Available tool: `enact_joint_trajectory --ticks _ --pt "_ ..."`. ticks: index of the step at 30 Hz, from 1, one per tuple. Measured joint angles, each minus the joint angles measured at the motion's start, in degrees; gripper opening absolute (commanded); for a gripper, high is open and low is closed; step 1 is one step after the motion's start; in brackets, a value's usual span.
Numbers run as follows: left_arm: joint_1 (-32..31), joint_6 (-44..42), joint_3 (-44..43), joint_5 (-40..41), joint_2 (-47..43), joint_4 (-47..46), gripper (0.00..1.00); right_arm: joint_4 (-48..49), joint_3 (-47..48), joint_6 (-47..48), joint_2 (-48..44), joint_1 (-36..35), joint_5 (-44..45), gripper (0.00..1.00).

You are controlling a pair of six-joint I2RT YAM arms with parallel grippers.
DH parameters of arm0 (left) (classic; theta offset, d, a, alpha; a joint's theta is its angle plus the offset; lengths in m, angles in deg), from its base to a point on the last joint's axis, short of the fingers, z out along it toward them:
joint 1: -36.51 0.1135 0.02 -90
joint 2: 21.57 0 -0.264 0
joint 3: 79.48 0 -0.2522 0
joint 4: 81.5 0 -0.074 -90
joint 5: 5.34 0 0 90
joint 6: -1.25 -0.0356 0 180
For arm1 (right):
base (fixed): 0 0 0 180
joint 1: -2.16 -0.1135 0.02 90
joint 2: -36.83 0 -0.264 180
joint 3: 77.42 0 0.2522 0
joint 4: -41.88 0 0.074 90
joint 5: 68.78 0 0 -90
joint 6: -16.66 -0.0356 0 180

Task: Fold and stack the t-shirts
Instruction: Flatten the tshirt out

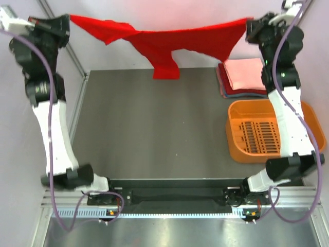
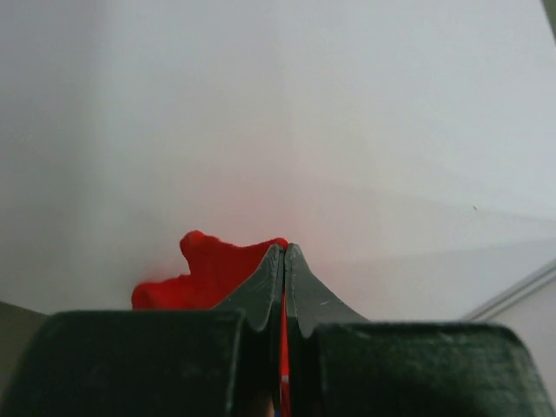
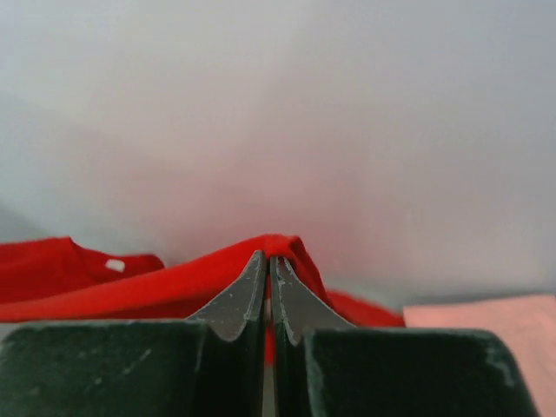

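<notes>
A bright red t-shirt (image 1: 159, 41) hangs stretched in the air along the far edge of the table, one sleeve drooping at the middle. My left gripper (image 1: 69, 21) is shut on its left end, with red cloth (image 2: 208, 269) pinched between the fingers (image 2: 265, 291). At the right end my right gripper (image 1: 250, 24) is shut on the shirt (image 3: 130, 287), which bulges over the fingertips (image 3: 239, 300). Folded t-shirts (image 1: 244, 74) lie stacked at the far right of the table, salmon-pink on top, with darker ones showing at the edges beneath.
An orange plastic basket (image 1: 252, 136) stands on the right side of the dark table (image 1: 154, 134), just in front of the folded stack. A metal frame rail (image 1: 77, 62) runs along the table's left side. Pale walls surround the far side.
</notes>
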Motion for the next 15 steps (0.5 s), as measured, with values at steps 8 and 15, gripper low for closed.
enact_joint_trajectory --ticks 8,15 --pt "-0.2 -6.0 33.1 5.2 -32.2 -0.6 0.0 7.8 -37.5 -3.9 -17.5 -1.5 -6.3 0.0" --pt "-1.4 -9.5 56.6 18.8 -41.6 15.2 0.0 5.4 -62.7 -4.3 -24.2 -10.1 -4.2 0.0"
